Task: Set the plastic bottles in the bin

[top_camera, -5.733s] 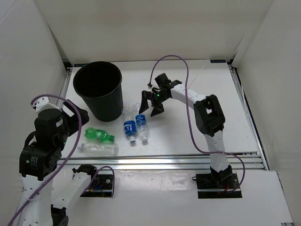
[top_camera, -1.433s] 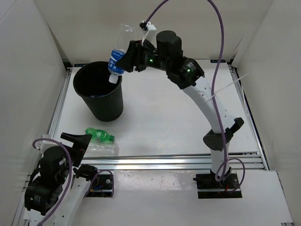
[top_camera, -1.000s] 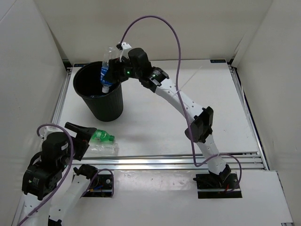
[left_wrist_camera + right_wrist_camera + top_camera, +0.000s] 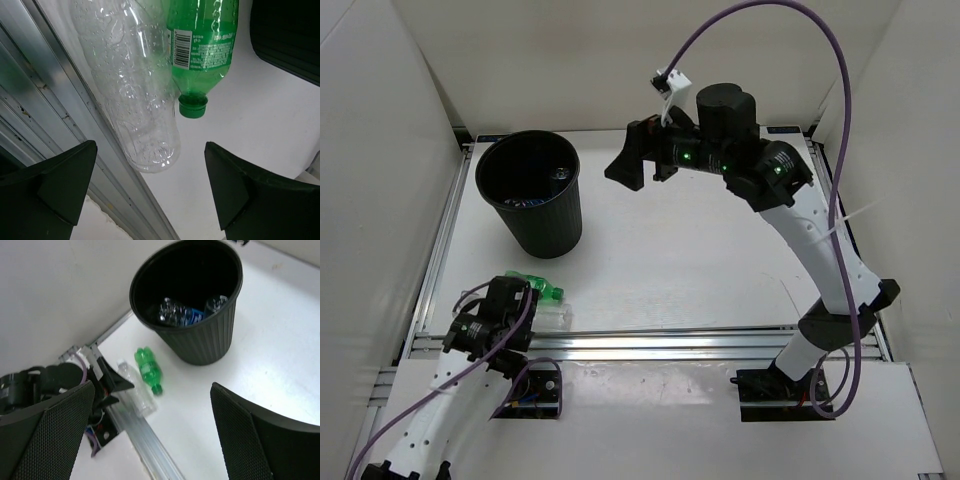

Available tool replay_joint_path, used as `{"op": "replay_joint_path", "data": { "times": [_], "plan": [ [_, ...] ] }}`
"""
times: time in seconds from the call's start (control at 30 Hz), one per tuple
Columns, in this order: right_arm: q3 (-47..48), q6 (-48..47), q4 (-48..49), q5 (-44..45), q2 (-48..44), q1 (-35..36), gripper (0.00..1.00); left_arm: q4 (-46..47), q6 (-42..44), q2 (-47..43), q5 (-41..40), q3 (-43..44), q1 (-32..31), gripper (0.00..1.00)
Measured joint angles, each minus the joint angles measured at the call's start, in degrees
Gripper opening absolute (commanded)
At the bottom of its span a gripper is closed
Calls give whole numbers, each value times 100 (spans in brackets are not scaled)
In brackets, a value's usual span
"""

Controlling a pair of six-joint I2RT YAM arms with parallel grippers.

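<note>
The left gripper (image 4: 150, 192) hangs low with fingers spread wide over the clear bottle (image 4: 135, 100) and the green bottle (image 4: 202, 45) - they lie side by side on the table (image 4: 720, 260), neither gripped. Behind them stands the bin (image 4: 530, 215), two blue-labelled bottles (image 4: 187, 315) lying inside it. Further right, the right gripper (image 4: 640, 165) hangs high - wide open, empty.

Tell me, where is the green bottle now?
In the top view the green bottle lies at the table's near left, in front of the bin, beside the clear bottle.
</note>
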Motion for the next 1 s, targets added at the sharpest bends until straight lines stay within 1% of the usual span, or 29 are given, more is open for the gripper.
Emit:
{"op": "replay_joint_path", "data": {
  "times": [0.1,0.23,0.43,0.5,0.57,0.6,0.63,0.67,0.7,0.73,0.83,0.9,1.0],
  "plan": [
    [-116,-11,-129,-181,-52,-118,100,166,-4,109,-87,-136,2,100],
    [-439,-48,-177,-264,-428,-332,100,518,-42,219,-129,-544,0,100],
    [-586,-199,-240,-267,-946,-706,100,890,-133,341,-131,-1102,0,100],
    [-627,-249,-262,-232,-1097,-741,100,1054,-160,348,-116,-1290,0,92],
    [-632,-306,-271,-212,-1204,-741,100,1147,-184,352,-92,-1390,2,82],
    [-638,-326,-269,-199,-1255,-741,100,1174,-179,352,-83,-1401,0,66],
    [-654,-334,-269,-188,-1294,-741,100,1209,-166,337,-74,-1397,0,57],
    [-671,-341,-278,-162,-1338,-741,100,1211,-168,304,-70,-1366,0,51],
    [-691,-354,-293,-133,-1370,-741,100,1154,-149,267,-61,-1316,0,48],
    [-702,-367,-326,-98,-1394,-741,100,1058,-120,208,-55,-1231,2,45],
    [-702,-415,-435,17,-1423,-741,100,494,-184,-57,-39,-654,0,45],
    [-699,-474,-494,140,-1429,-741,100,85,-236,-326,-26,-76,0,43],
    [-699,-544,-651,319,-1443,-750,100,-442,-295,-706,-66,1132,0,41]
  ]
}}
